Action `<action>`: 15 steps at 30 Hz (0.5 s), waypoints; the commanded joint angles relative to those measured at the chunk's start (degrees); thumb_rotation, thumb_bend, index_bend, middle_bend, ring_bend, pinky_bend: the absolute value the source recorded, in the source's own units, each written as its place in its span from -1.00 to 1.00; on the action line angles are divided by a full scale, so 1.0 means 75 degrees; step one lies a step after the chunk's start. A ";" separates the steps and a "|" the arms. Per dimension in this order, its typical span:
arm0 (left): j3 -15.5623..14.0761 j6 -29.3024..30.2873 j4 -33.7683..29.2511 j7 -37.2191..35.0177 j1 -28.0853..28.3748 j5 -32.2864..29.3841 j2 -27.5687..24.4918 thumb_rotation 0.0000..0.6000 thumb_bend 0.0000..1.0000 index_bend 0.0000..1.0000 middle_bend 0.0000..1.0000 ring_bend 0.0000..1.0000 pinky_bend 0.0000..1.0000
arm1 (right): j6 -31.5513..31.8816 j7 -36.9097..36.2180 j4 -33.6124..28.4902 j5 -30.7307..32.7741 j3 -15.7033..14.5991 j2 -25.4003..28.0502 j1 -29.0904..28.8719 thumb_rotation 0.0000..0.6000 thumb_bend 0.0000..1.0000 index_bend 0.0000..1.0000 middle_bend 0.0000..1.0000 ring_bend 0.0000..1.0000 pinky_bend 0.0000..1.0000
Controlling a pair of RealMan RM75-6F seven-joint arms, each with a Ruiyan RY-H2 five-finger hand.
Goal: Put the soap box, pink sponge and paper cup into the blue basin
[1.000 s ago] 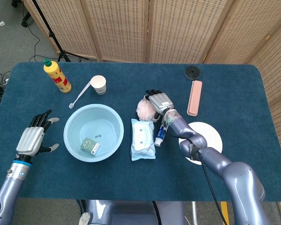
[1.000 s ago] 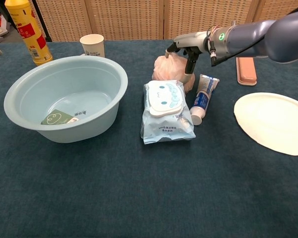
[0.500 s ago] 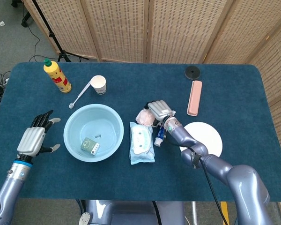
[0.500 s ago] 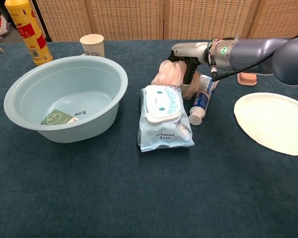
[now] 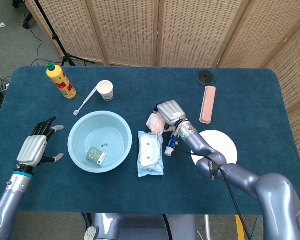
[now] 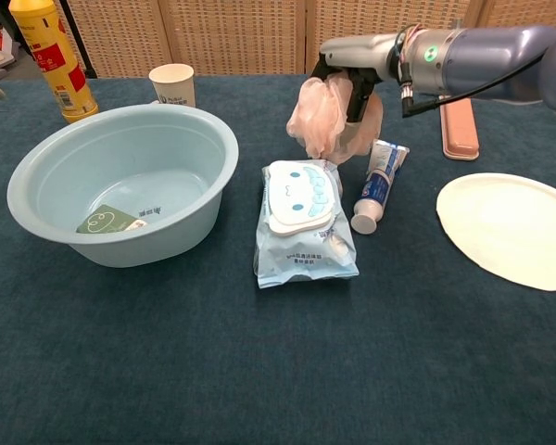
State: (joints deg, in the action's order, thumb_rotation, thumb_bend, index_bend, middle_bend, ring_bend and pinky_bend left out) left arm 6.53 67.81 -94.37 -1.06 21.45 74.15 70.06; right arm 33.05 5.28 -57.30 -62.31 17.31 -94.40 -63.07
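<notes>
The right hand point(image 6: 352, 69) has its fingers closed around the pink sponge point(image 6: 320, 119), which dangles clear of the table, ready to carry toward the basin point(image 6: 190, 222) off to its side, while the left hand point(image 5: 36, 144) rests open.

Between the right hand point(image 6: 352, 69) holding the pink sponge point(image 6: 322, 119) aloft and the blue basin point(image 6: 37, 215) lies a strip of bare cloth — the wipes pack point(image 6: 301, 222) sits low beneath the sponge, the toothpaste tube point(image 6: 378, 184) just beside it. The basin's mouth is open above, with only the soap box point(image 6: 107, 221) flat on its floor. Behind the basin's far rim stand the paper cup point(image 6: 172, 84) and the yellow bottle point(image 6: 54, 60) — well apart. The left hand point(image 5: 36, 144) hovers near the basin's outer side.
</notes>
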 commanded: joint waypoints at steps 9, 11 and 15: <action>-0.0055 -0.0219 -0.0120 -0.0024 0.0051 -0.0010 -0.0129 1.00 -0.62 -0.56 -1.00 -1.00 -0.92 | 0.1052 0.2233 -0.2407 0.1785 0.0239 0.1293 -0.0205 1.00 -0.74 0.31 -0.19 -0.25 -0.14; -0.0067 -0.0253 -0.0133 -0.0067 0.0060 0.0013 -0.0148 1.00 -0.62 -0.57 -1.00 -1.00 -0.92 | 0.1324 0.2580 -0.2896 0.2132 0.0276 0.1424 -0.0278 1.00 -0.74 0.31 -0.19 -0.25 -0.14; -0.0081 -0.0227 -0.0162 -0.0147 0.0053 0.0110 -0.0173 1.00 -0.62 -0.56 -1.00 -1.00 -0.92 | 0.1827 0.3209 -0.3723 0.2768 0.0287 0.1531 -0.0465 1.00 -0.74 0.31 -0.19 -0.25 -0.14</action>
State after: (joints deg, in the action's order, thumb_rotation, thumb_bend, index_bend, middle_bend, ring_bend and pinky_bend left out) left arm 5.95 66.02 -95.51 -2.03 21.88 74.83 68.83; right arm 43.88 25.94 -81.53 -44.44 19.21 -84.12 -65.31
